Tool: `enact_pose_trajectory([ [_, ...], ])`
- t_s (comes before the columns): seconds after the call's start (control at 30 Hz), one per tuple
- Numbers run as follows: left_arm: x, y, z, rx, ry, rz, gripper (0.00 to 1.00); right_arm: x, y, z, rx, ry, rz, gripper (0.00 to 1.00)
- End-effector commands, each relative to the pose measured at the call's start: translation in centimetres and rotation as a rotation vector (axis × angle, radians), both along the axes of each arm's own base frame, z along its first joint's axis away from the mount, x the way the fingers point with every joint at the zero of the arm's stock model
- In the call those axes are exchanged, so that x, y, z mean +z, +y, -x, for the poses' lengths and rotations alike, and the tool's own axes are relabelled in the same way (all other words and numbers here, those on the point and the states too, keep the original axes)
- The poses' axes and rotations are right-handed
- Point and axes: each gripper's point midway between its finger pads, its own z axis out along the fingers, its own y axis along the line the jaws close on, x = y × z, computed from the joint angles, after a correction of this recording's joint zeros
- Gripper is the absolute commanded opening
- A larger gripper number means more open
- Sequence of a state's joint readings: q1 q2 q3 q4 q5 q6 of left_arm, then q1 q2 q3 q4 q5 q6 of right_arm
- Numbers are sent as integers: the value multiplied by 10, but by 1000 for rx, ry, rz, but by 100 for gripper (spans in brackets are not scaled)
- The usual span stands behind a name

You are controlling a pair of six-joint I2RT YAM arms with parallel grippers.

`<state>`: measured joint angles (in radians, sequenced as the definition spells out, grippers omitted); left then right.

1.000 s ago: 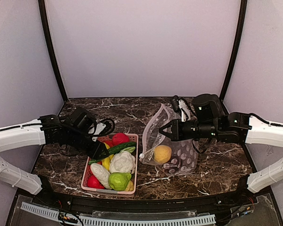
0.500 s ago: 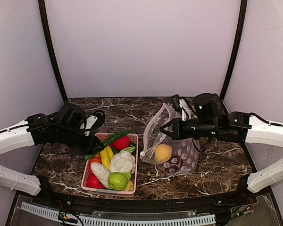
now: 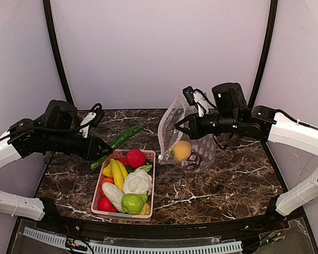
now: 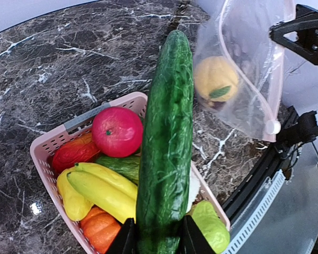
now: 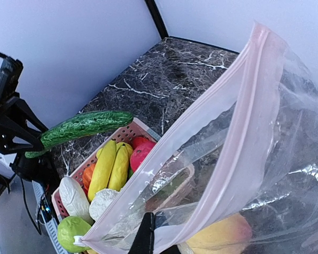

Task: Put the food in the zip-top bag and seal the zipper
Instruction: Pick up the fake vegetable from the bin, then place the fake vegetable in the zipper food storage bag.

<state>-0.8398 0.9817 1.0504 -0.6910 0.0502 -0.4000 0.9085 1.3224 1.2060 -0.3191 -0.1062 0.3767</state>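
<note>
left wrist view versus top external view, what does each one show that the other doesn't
Only the left wrist view: the left gripper clamped on the long green toy cucumber's end, seen close, and a green leaf on the yellow-orange ball. Only the top view: the long white toy vegetable. Both: the cucumber, the pink slatted plastic basket, the round red fruit and the clear dotted zip-top bag.

Dark marbled table (image 3: 228, 185) bearing pink basket (image 3: 116, 215)
</note>
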Motion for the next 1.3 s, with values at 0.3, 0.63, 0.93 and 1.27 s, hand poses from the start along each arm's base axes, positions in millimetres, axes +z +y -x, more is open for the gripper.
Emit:
enact_pose_trajectory([
  [0.3,34,-22,32,-124,83,221,26,-40,32,7,222,11,114,0],
  [0.63,37,-35,41,-179,136,295,25,-52,28,-7,124,30,124,0],
  [0.93,1,-44,37,-152,228,273,25,-51,35,-10,99,58,106,0],
  [1.27,-46,-61,13,-80,289,229,24,-65,43,-2,29,57,214,0],
])
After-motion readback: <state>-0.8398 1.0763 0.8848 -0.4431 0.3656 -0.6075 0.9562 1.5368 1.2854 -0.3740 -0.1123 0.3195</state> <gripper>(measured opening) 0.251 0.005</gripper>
